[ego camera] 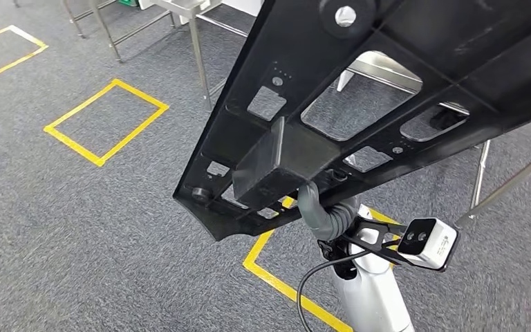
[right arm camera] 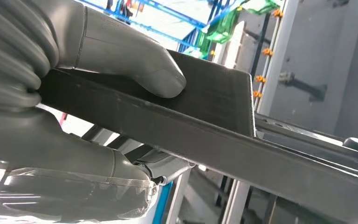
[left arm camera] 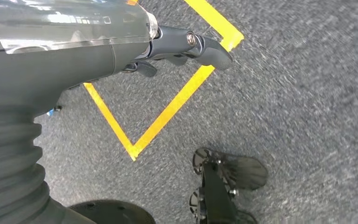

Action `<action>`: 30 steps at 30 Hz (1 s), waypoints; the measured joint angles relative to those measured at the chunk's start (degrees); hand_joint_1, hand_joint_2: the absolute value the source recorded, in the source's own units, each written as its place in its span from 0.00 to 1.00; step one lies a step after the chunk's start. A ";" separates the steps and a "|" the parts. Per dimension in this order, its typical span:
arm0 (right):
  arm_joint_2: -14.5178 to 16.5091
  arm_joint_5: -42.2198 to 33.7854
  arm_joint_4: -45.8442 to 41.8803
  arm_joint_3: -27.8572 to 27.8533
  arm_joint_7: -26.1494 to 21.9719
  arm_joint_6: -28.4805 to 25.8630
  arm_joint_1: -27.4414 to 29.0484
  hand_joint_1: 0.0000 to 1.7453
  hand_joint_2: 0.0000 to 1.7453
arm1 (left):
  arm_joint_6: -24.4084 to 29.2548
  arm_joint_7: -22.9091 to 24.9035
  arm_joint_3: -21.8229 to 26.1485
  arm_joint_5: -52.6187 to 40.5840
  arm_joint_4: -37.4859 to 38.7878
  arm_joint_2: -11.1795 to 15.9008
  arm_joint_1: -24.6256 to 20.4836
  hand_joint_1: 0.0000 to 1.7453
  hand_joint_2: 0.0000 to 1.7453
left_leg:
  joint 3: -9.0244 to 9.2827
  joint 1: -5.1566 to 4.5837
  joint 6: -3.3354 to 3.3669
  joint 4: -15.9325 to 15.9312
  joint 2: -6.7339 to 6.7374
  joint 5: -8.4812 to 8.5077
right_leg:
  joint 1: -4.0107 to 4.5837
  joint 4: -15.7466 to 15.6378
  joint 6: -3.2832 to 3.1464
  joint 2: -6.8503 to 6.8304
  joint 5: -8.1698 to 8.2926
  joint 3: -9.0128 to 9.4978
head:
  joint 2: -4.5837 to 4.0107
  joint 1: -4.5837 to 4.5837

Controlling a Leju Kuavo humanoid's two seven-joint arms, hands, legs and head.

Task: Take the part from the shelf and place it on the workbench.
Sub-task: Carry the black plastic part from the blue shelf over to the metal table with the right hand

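The right hand (ego camera: pixel 326 213) is gripping the part (ego camera: pixel 387 90), a long black moulded panel with cut-out windows and a boxy block on its underside, and is holding it up in the air in front of the head camera, well above the grey carpet (ego camera: pixel 97 235) with its yellow taped squares (ego camera: pixel 104 121). In the right wrist view the thumb (right arm camera: pixel 135 65) is pressing on one face of the panel's rib (right arm camera: pixel 177 116) while the fingers (right arm camera: pixel 65 154) are closing under the other face, so the hand is pinching the part near one end. That is likely the main risk: the panel is reaching far beyond the grip, so its weight is probably levering against the fingers, and any swing while walking could be twisting it loose or letting it slide out. Beyond the panel there is also a metal-framed worktop (ego camera: pixel 394 76), whose steel legs (ego camera: pixel 480 173) are showing through the panel's openings; a turn made too low could be knocking the part against that frame. The panel is blocking much of the head camera's outlook, so judging the landing spot may be going badly. The left hand (left arm camera: pixel 186 46) is hanging beside the body above the carpet, holding nothing, its fingers (left arm camera: pixel 214 51) lying loosely curled and slightly apart, so it is giving no support should the part begin to tip.
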 joint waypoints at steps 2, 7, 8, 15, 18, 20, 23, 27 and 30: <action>0.00 0.12 0.07 0.01 0.00 -0.26 -0.09 1.00 1.00 | -0.01 0.02 -0.01 -0.03 0.00 -0.03 -0.16 0.00 1.00 | -1.18 0.25 -0.59 3.32 -2.71 -2.29 | -0.46 -0.44 -0.51 1.24 0.32 0.31 | 0.00 -0.01; -0.13 0.26 0.31 0.02 0.04 -0.57 0.15 1.00 1.00 | -0.08 0.02 -0.02 -0.34 0.02 -0.09 0.53 0.00 1.00 | -7.60 0.54 -1.07 16.08 -6.10 -6.52 | -0.62 -0.17 -0.81 5.00 0.34 0.30 | 0.00 -0.02; -0.19 0.27 0.32 0.02 0.05 -0.58 0.23 1.00 1.00 | -0.12 -0.01 -0.02 -0.37 0.02 -0.08 0.55 0.00 1.00 | -6.51 0.58 -0.99 13.37 -6.36 -4.52 | -0.66 -0.03 -0.70 5.81 0.26 0.37 | 0.00 -0.02; -0.40 0.23 0.05 0.01 0.03 -0.55 0.88 1.00 1.00 | -0.21 -0.31 -0.05 -0.51 0.01 -0.13 0.44 0.00 1.00 | -0.62 0.86 0.61 0.28 -9.06 0.43 | -0.85 0.70 1.38 9.52 0.04 -0.40 | 0.00 -0.01; -0.52 0.23 -0.28 0.00 0.01 -0.52 1.00 1.00 1.00 | -0.30 -0.41 -0.08 -0.51 -0.01 -0.13 0.30 0.00 1.00 | -0.40 1.01 1.73 -0.28 -7.04 0.67 | -0.67 6.43 2.12 4.98 -3.36 -3.21 | 0.00 0.01; -0.57 0.22 -0.31 -0.01 -0.01 -0.51 1.15 1.00 1.00 | -0.30 -0.47 -0.08 -0.50 -0.01 -0.05 0.49 0.00 1.00 | -0.42 0.82 2.01 -0.29 -5.58 0.54 | -0.89 14.28 2.53 2.83 -6.67 -7.26 | 0.00 0.02; -0.63 0.21 -0.32 -0.03 0.01 -0.43 1.58 1.00 1.00 | -0.26 -0.64 -0.06 -0.40 -0.01 0.02 0.57 0.00 1.00 | -0.17 0.71 1.92 -0.26 -3.39 0.21 | -1.16 15.33 2.72 2.04 -5.15 -8.05 | 0.00 0.02; -0.62 0.31 -0.71 -0.07 -0.01 -0.28 1.63 1.00 1.00 | -0.19 -0.81 -0.06 -0.34 -0.01 0.03 0.48 0.00 1.00 | 0.71 0.26 1.07 -0.16 -1.29 -0.59 | -0.40 1.59 1.48 -1.81 0.34 -1.01 | 0.00 0.02; -0.62 0.45 -1.00 -0.28 -0.04 -0.29 1.91 1.00 1.00 | -0.13 -0.92 -0.07 -0.42 -0.01 0.11 0.27 0.00 1.00 | 1.12 0.13 0.16 -0.10 0.02 -1.14 | -0.20 0.33 0.71 -0.80 0.47 -0.66 | 0.00 0.01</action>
